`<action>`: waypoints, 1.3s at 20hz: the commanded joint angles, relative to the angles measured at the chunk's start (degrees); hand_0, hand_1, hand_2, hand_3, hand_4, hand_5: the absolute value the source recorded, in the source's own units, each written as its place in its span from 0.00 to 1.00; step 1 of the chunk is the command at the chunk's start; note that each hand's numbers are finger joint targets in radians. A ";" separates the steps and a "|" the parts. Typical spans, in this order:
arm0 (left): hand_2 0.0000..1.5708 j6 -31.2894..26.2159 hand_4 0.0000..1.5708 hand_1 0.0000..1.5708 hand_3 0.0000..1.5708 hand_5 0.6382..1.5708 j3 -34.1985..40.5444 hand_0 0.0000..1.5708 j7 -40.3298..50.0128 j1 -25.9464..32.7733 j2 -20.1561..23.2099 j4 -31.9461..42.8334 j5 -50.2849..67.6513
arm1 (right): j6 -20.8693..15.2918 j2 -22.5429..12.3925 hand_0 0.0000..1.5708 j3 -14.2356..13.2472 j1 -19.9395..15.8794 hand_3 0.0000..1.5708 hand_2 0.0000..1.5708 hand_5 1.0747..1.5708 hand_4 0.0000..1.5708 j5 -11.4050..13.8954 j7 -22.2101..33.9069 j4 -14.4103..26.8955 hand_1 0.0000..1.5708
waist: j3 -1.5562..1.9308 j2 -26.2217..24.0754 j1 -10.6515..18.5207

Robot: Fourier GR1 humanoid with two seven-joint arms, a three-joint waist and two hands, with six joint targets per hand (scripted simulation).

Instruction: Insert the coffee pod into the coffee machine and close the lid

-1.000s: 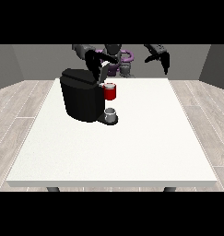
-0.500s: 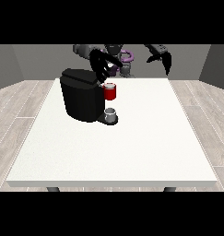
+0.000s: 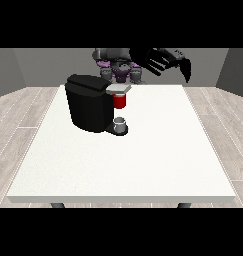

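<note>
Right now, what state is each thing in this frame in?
coffee machine: upright on the table, left of centre.
red thing at the machine: under the machine's head.
grey thing: on the machine's base; cannot tell if it is the pod.
hand at the view's right: raised above the table's far edge, fingers spread, holding nothing.

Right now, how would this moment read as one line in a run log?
hand at the view's right: raised, fingers spread | coffee machine: on table | red thing at the machine

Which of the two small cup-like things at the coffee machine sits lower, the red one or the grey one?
The grey thing, standing on the coffee machine's base at table level. The red thing at the machine hangs above it, under the spout.
</note>
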 commanded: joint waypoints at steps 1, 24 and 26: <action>0.00 -1.22 0.00 0.00 0.00 1.00 1.49 0.00 -1.46 -2.62 1.43 1.41 1.31 | 0.18 0.98 0.00 1.63 -6.10 0.00 0.00 1.00 0.00 1.46 -3.37 1.08 0.00 | -0.50 3.53 1.04; 0.00 0.95 0.17 0.00 0.00 1.00 -0.68 0.00 2.69 2.01 -0.86 -2.64 0.81 | 0.59 12.73 0.00 1.61 -7.35 0.00 0.00 1.00 0.11 -1.21 -20.15 14.12 0.00 | -0.45 -1.79 -3.79; 0.00 0.36 0.17 0.00 0.00 1.00 1.07 0.00 0.49 5.02 0.99 -0.98 0.99 | 2.30 14.83 0.00 3.12 -4.12 0.00 0.00 1.00 0.12 -1.87 -21.29 13.05 0.00 | -0.46 -4.12 -6.64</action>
